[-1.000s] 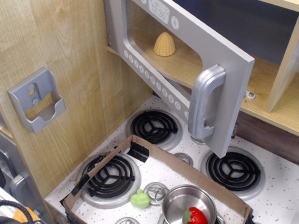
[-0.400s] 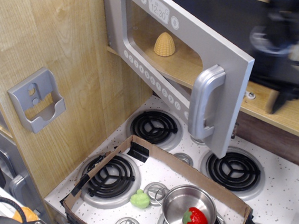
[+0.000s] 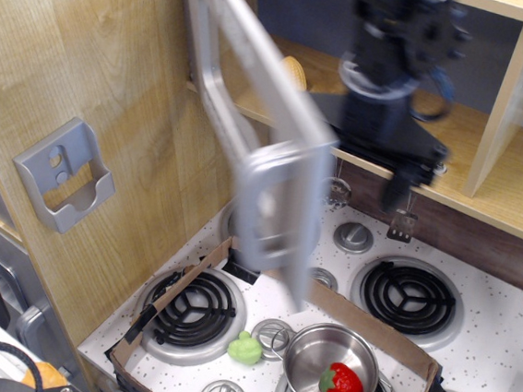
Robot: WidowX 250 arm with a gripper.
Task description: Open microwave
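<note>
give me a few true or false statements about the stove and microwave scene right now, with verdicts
1. The microwave door stands swung out from the cabinet. True.
2. The gripper is clamped on the door handle. False: it hangs to the right of the door, clear of the handle.
3. A strawberry lies in the metal pot. True.
4. The green toy is inside the pot. False: it lies beside the pot, on the stove.
5. The grey holder on the wood panel holds a cup. False: nothing shows in it.
</note>
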